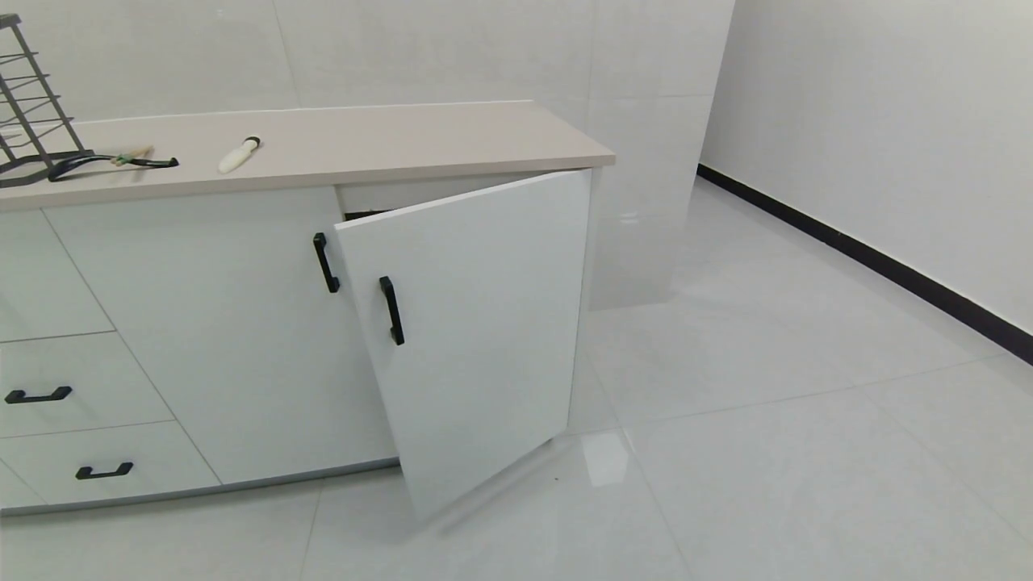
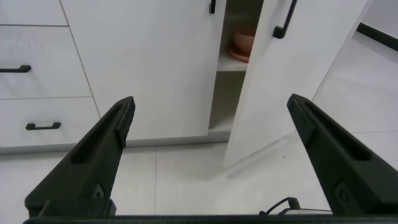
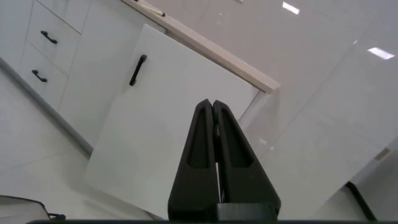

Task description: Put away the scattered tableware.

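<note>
White cabinet door (image 1: 468, 323) ajar | pink dishes (image 2: 242, 42) on shelf inside | left claw (image 2: 211, 102) wide | right claw (image 3: 213, 106) pinched closed

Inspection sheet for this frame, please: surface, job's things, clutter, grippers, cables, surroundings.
Surface: beige countertop over white cabinets.
Job's things: white-handled utensil and a second utensil lie on the countertop; pink dishes on the shelf behind the ajar cabinet door.
Clutter: black wire rack at the countertop's left end.
Grippers: left gripper open; right gripper shut, empty.
Cables: thin black cable by the left gripper.
Surroundings: tiled floor, white walls.
</note>
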